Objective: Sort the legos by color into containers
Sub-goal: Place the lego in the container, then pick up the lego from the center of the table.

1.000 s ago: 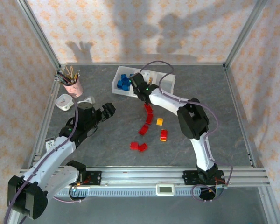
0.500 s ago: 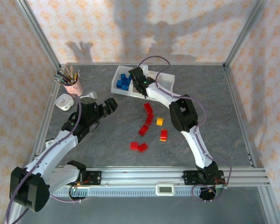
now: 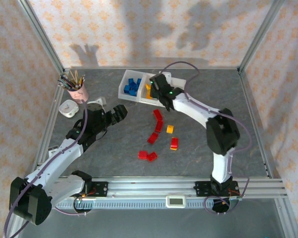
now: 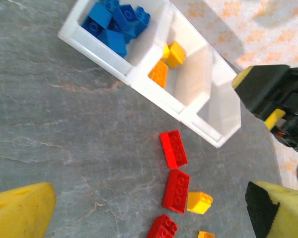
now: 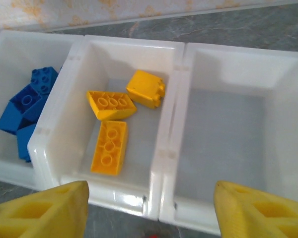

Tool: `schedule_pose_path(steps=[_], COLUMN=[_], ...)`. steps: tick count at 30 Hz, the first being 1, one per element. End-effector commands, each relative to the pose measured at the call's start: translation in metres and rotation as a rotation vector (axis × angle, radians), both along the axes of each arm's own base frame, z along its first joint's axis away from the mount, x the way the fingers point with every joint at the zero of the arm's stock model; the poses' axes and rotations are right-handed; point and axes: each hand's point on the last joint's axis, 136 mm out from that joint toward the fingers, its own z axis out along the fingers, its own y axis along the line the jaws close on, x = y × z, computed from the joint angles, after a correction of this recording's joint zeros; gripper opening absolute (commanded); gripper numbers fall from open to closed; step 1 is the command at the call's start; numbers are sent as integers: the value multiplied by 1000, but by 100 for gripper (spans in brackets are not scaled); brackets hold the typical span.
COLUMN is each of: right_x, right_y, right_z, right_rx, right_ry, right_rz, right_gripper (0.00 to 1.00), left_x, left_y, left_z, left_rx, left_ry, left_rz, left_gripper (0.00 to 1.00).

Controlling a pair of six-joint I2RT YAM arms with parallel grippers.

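The tray [image 5: 181, 54] sits at the back of the table [image 3: 238, 119], just short of the back wall [image 3: 149, 34]. Its middle bin holds three yellow bricks [image 5: 109, 147], the left bin holds the blues [image 5: 27, 106], and the right bin has nothing in it yet.

So what's new: the right gripper [image 5: 150, 198] was hanging over the left and middle bins a second ago and has now slid toward the right end of the tray, with its elbow swung out to the right too. Its jaws are spread wide and holding nothing. My read is that a yellow just got dropped off and that trip is done.

The left gripper [image 4: 149, 198] has crept a bit toward the tray and is also wide open and empty.

What's left is the reds [image 3: 159, 126] scattered mid-table, plus a couple of yellow-orange ones [image 3: 170, 129] just beside them. The reds look bound for the empty right bin.

Room-wise, the loose bricks lie well apart from both arms' bases, with bare table around them, so coming down on them looks easy. The tight spots are the gap between tray and back wall, and the left edge, where the cup [image 3: 77, 92] stands near the left arm.
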Motion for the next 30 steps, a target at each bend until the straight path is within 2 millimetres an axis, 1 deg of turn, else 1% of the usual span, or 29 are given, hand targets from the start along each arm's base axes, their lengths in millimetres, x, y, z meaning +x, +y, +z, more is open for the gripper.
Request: schedule_pose_path(steps=[1,5,8,10,12,17,21,25,30], right_x=[-35,-73,-94,-104,-111,-120,-126,-126,-121], right_y=[-25,-49,-63,-65,-59,-49,-44,-45,-44], right_z=[-21,-49,-70,-81,-94,-122,-138,-144,-147], right_rx=[1,-6,-15,2,29,23,19,-14,-36], right_ry=[77,154,200,222,252,309,340,337,330], right_rz=[-47,-78,-95,-90,-53,-26,-6,-9,-3], right_gripper=[70,73,76,77,78,77,73,66,51], left_x=[-9,-19,-24,-26,-28,-31,-32,-32,-29], left_y=[-17,-35,-43,-45,-47,-49,-46,-45,-45], left_z=[10,3,-2,-5,-9,-14,-16,-17,-18], left_rx=[15,15,-12,-31,-51,-60,-50,-44,-33], left_ry=[-41,-40,-42,-46,-43,-28,-23,-24,-18], left_rz=[-68,-107,-121,-115,-116,-116,-104,-101,-94], left_gripper=[99,99,99,99,99,99,99,99,99])
